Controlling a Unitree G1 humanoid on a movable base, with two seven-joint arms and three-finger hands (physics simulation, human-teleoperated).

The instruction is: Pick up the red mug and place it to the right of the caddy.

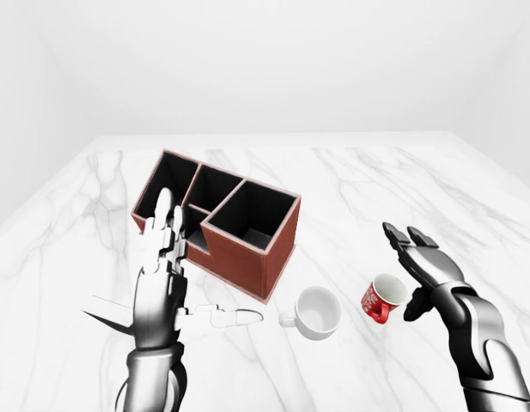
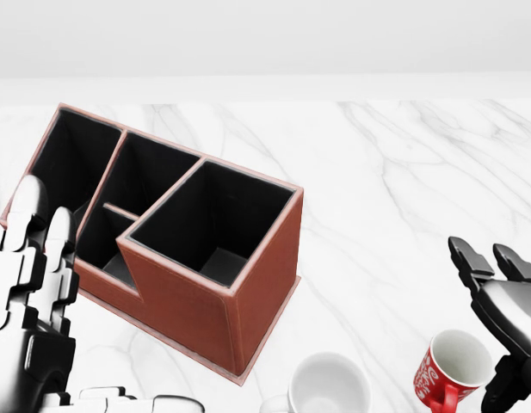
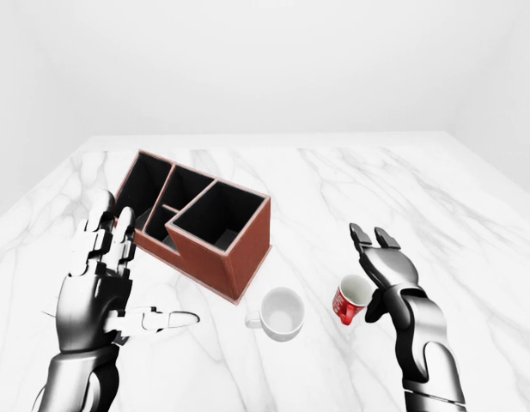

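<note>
We note a red mug [image 1: 383,299] with white lettering and a white inside, right of a plain white mug [image 1: 317,312]; a reddish-brown caddy [image 2: 215,274] with pale pink edging and black compartments; a white marble table [image 1: 350,184] with grey veining; silver-grey left hand [image 1: 166,283] and right hand [image 1: 428,273] with black joints

3 head-mounted views over caddy [image 2: 205,249]
</note>
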